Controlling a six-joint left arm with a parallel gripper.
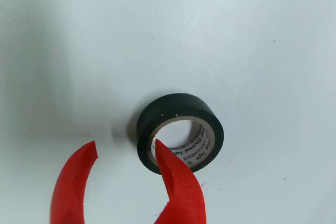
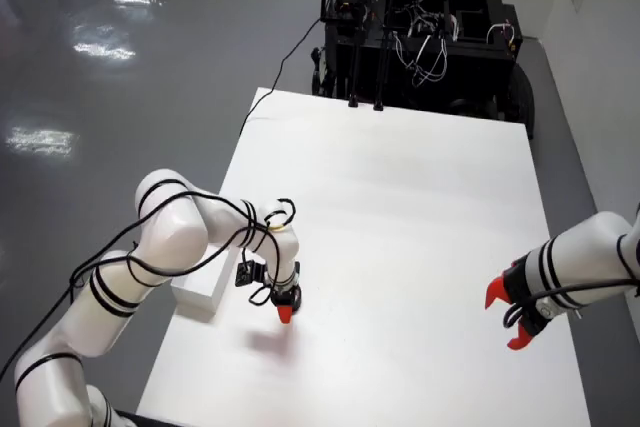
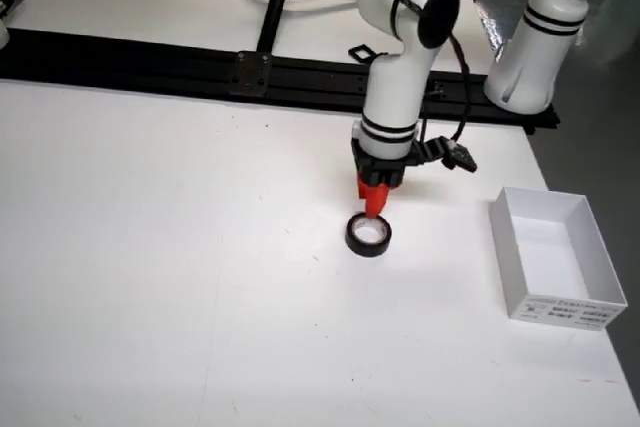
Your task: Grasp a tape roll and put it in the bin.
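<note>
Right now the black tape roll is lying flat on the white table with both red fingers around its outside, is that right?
Not quite. The black tape roll does lie flat on the white table, but in the view that rides on the gripper, one red finger reaches into the roll's hole and the other stands outside its wall.

Bright, even overhead light in all 3 views.

Gripper-mounted view: table (image 1: 236, 35) near-white w/ soft grey shadow down left edge; red fingers (image 1: 181, 187) slightly soft at close range, tape roll (image 1: 180, 131) sharp, print on core readable.

View from above: glare patches on glossy floor (image 2: 110, 37) at upper left; faint shadow under gripper (image 2: 285, 311).

View from side: sharp, short soft shadows beside roll and white bin (image 3: 555, 257); bin interior evenly lit.
</note>
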